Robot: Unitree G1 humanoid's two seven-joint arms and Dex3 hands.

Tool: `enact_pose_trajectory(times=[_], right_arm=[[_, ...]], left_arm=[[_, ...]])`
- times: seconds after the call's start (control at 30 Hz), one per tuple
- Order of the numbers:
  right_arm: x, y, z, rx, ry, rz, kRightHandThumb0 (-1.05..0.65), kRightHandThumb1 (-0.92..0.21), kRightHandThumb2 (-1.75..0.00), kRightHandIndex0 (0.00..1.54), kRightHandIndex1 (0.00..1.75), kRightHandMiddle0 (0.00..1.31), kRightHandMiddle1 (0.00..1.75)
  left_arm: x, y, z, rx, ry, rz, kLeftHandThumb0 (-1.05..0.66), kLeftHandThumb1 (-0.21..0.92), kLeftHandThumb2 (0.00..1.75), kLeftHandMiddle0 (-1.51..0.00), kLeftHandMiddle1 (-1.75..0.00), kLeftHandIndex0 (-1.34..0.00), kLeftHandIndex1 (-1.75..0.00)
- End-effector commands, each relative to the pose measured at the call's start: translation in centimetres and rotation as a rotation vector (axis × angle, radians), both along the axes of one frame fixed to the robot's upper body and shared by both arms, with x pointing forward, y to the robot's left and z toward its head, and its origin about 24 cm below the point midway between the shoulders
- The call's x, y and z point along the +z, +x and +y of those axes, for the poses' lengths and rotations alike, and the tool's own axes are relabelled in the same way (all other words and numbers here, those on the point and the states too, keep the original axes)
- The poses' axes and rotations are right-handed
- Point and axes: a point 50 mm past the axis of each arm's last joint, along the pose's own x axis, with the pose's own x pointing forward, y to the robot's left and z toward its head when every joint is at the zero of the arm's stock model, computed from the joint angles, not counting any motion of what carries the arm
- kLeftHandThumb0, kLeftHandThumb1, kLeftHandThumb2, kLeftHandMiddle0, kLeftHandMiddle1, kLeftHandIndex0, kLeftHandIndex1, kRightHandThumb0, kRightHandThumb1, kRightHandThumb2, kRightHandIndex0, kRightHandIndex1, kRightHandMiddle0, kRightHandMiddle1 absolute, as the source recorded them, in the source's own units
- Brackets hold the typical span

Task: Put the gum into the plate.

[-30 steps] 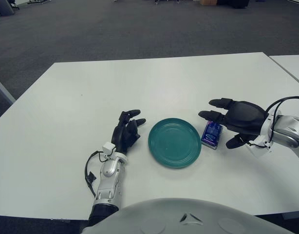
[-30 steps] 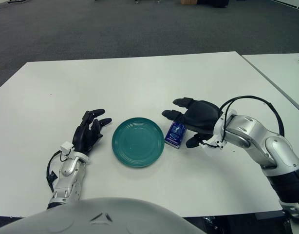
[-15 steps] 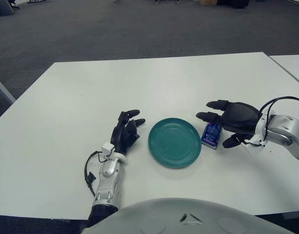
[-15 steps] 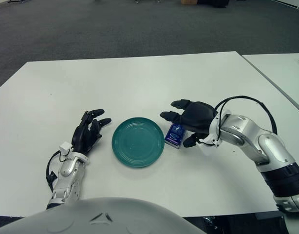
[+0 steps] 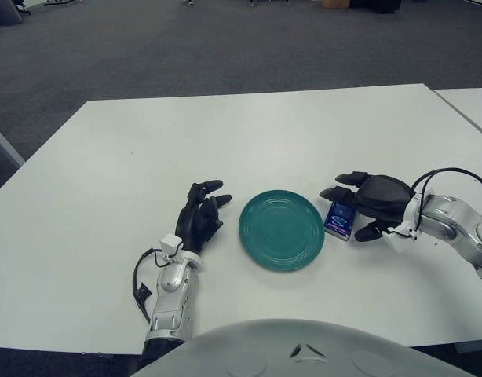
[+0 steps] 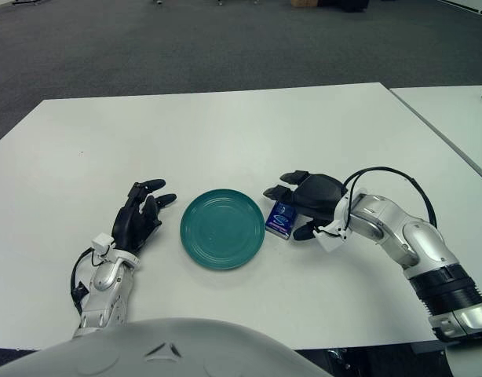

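1 gum pack — lengthwise toward robot — beside plate.

Right hand reaching in from the right on a bent silver forearm, palm down, dark fingers spread and extended leftward, thumb low, left hand forward of the torso, fingers loosely open, wrist straight
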Motion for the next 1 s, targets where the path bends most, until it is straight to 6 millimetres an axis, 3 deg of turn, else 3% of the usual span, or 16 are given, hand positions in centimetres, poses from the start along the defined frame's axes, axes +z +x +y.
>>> enact_pose_trajectory(times=[0.0, 0.3, 0.67, 0.97], right_arm=[[-0.8, 0.2, 0.1, -0.021, 0.045, 0.004, -1.04, -0.92, -0.74, 0.25, 0.03, 0.00, 0.45], [-2.7, -0.5, -0.3, -0.064, 0.100, 0.050, -1.01, -0.92, -0.67, 0.28, 0.04, 0.00, 0.49], [-3.3, -1.1, -0.6, -0.060, 0.111, 0.064, -1.00, -0.92, -0.68, 0.29, 0.04, 0.00, 0.54], [-4.3, -1.6, -0.8, -0.061, 0.127, 0.063, -0.99, -0.92, -0.68, 0.34, 0.05, 0.00, 0.69]], left_arm=[[-0.5, -0.5, 0.5, 0.011, 0.012, 0.056, -0.77, 0.92, 0.79, -0.39, -1.08, -0.19, -1.32], [-0.6, -0.9, 1.0, 0.009, -0.009, 0.070, -0.76, 0.92, 0.78, -0.37, -1.07, -0.16, -1.30], [-0.5, -1.0, 1.4, -0.002, -0.014, 0.061, -0.76, 0.92, 0.79, -0.38, -1.05, -0.15, -1.29], [-0.5, -1.0, 1.7, -0.002, -0.024, 0.055, -0.76, 0.92, 0.78, -0.38, -1.05, -0.17, -1.30]])
